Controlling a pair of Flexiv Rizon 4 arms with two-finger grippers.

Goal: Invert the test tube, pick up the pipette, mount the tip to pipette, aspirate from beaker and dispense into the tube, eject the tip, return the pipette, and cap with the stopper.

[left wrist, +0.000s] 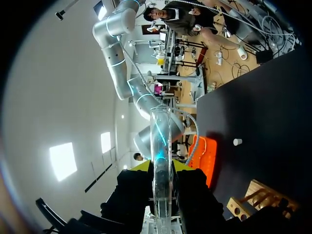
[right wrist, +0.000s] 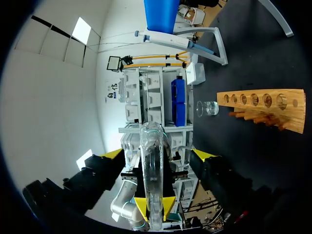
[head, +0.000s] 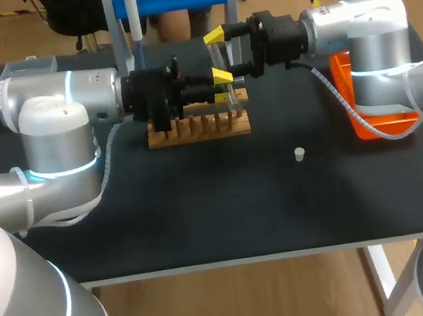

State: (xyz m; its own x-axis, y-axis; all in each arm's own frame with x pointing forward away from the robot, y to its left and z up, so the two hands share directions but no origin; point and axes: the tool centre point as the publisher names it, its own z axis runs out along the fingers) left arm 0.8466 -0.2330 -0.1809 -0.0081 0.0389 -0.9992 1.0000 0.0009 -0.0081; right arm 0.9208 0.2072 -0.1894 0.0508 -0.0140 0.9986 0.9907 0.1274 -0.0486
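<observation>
While the left gripper (left wrist: 160,168) clamps the test tube (left wrist: 160,131) near the rack (head: 198,128) at upper centre, the right gripper (right wrist: 156,155) straddles it, fingers spread clear. The stopper (head: 299,153) lies at centre right.

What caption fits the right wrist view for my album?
Left pincer grips the clear test tube, framed by the open right pincer; wooden rack and beaker lie beyond.

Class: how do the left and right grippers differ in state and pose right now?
The left gripper is shut on the tube; the right gripper is open, fingers wide either side of it. The left gripper points rightward, the right gripper leftward, facing it. Both have yellow tips.
</observation>
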